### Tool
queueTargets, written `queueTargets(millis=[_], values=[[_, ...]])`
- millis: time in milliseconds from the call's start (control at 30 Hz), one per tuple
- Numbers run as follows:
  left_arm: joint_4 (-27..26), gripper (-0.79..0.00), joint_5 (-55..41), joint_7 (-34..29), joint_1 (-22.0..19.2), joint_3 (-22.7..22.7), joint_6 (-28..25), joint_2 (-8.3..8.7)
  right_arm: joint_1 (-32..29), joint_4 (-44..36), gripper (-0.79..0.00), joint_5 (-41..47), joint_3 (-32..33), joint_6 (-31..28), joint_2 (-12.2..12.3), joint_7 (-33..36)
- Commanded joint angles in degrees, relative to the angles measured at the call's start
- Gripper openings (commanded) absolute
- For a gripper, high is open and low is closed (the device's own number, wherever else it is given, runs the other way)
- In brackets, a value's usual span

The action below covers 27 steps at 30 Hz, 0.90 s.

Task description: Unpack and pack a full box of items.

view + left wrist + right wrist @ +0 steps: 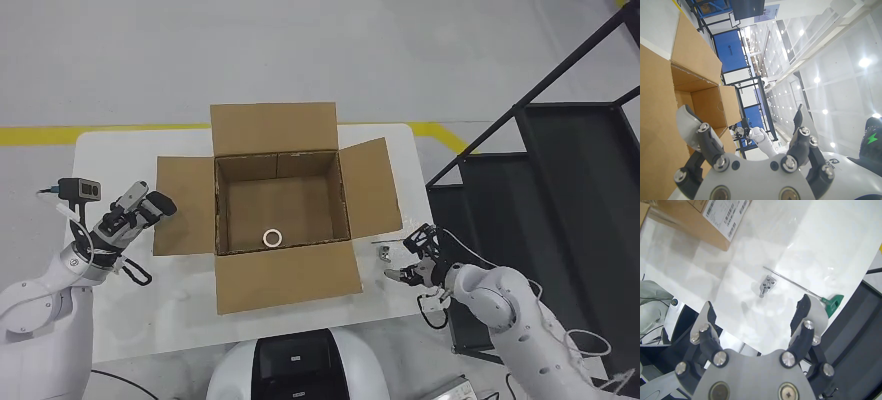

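An open cardboard box [282, 200] stands mid-table with all flaps spread; a small white ring [272, 237] lies on its floor near the front wall. My left gripper [152, 205] is open beside the box's left flap [657, 106], holding nothing. My right gripper [412, 258] is open at the table's right edge, empty. Just ahead of it lie a small perforated metal plate [767, 285] and a thin hex key with a green handle [834, 302], also seen as small items [386, 250] right of the box.
The white table [110, 160] carries the box. A black metal stair frame [540, 170] stands close to the table's right side. A yellow floor line [100, 130] runs behind the table. Bare tabletop lies left of the box and along the front.
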Motion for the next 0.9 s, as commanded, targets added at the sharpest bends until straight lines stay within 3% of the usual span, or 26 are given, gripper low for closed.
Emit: queueTargets(millis=[0,233,533,633,700,800,867], values=[[0.0,0.0,0.0,0.0,0.0,0.0,0.0,0.0,0.62,0.92,0.0,-0.37,-1.4,0.09,-0.15,-0.47],[0.0,0.0,0.0,0.0,0.0,0.0,0.0,0.0,5.19,5.88,0.0,-4.02,-7.82,2.71,-1.02,-2.22],[0.0,0.0,0.0,0.0,0.0,0.0,0.0,0.0,8.5,10.4,0.0,-5.44,-10.3,4.82,-1.53,-3.35],[0.0,0.0,0.0,0.0,0.0,0.0,0.0,0.0,9.42,11.08,-0.154,-5.69,-11.14,5.44,-1.69,-2.57],[0.0,0.0,0.0,0.0,0.0,0.0,0.0,0.0,9.71,11.45,-0.397,-5.63,-11.38,5.43,-1.73,-2.43],[0.0,0.0,0.0,0.0,0.0,0.0,0.0,0.0,10.03,11.82,-0.477,-5.49,-11.7,5.19,-1.79,-2.34],[0.0,0.0,0.0,0.0,0.0,0.0,0.0,0.0,10.28,12.18,-0.585,-5.31,-12.05,5.15,-1.86,-2.41]])
